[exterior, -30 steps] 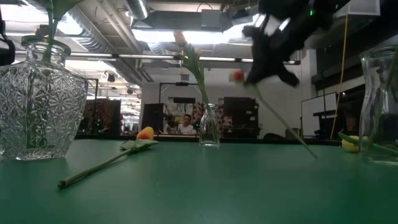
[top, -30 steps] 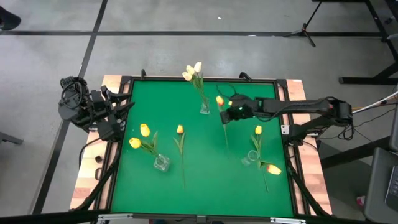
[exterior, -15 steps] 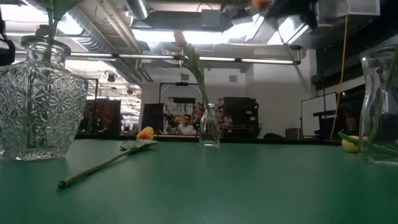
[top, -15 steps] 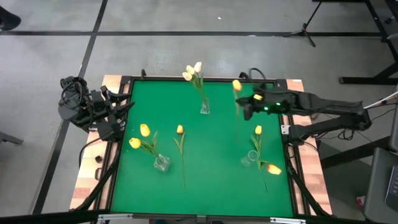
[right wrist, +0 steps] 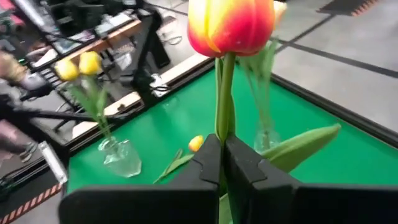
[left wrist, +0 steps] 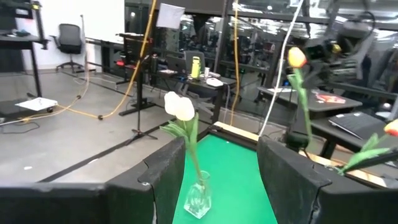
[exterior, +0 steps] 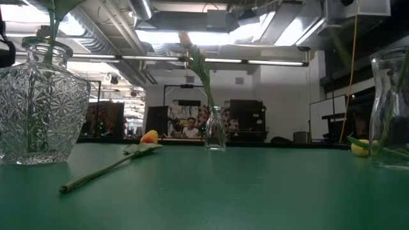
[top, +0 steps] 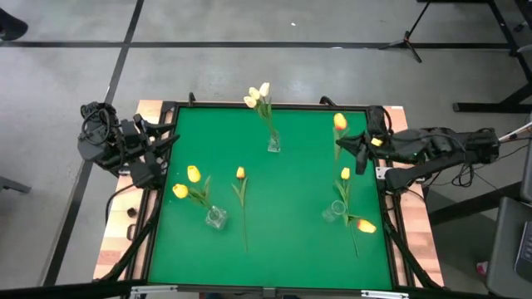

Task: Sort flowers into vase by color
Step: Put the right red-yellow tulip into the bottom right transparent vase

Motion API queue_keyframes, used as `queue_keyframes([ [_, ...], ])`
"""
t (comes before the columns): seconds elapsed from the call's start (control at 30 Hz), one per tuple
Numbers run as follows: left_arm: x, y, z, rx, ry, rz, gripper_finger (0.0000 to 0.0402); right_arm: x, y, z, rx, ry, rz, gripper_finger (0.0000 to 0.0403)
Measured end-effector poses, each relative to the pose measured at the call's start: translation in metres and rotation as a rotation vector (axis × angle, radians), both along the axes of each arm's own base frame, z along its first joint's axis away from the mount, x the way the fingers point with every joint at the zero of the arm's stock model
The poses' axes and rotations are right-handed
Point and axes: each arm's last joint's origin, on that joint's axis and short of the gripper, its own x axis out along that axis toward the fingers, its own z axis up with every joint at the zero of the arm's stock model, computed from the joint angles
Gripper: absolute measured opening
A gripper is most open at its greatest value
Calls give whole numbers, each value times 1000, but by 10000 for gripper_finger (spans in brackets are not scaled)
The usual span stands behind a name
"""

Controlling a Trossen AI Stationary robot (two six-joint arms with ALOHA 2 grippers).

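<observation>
An orange-red and yellow tulip [right wrist: 231, 25] stands upright above the table's right side, with my right gripper [right wrist: 222, 146] shut on its stem; the high view shows its head [top: 339, 121] beside that gripper [top: 353, 149]. My left gripper [left wrist: 227, 180] waits open and level at the table's left edge [top: 166, 143]. White tulips [top: 259, 94] stand in the far centre vase [top: 273, 145]. Yellow tulips [top: 187, 181] stand in the near left vase [top: 216, 218]. The near right vase [top: 335, 212] holds tulips too. One yellow tulip [top: 240, 173] lies flat on the green mat. My right gripper pinches the tulip's green stem [right wrist: 222, 118] between its two fingers, a short way below the head. The fingers come roughly level from the table's right side and lie across the stem. The flower is lifted clear of the table, head up, with a leaf [right wrist: 298, 146] spreading beside the fingers.
The low view shows the loose tulip [exterior: 148, 137], the big cut-glass vase [exterior: 41, 102] near left and a tall vase [exterior: 390, 108] at right. The green mat [top: 291, 249] has a raised dark frame. Cables and stands lie beyond the table.
My right gripper has risen and gone toward the table's right edge with the orange-red tulip, rolling as it went and leaving the low view. The flower, slanted before with its stem trailing toward the near edge, now stands upright and clear of the table.
</observation>
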Motion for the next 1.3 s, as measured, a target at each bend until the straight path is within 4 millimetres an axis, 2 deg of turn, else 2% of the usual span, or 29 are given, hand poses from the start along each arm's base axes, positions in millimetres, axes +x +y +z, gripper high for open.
queue_keyframes([
  [0.53, -1, 1, 0, -36, -28, 56, 196, -28, 26, 8, -68, -76, 134, 7],
  [0.83, -1, 2, 0, -41, -32, 63, 196, -36, 39, 9, -85, -88, 213, 7],
  [1.3, -1, 2, 0, -58, -47, 92, 196, -22, 72, -23, -206, -20, 182, 7],
])
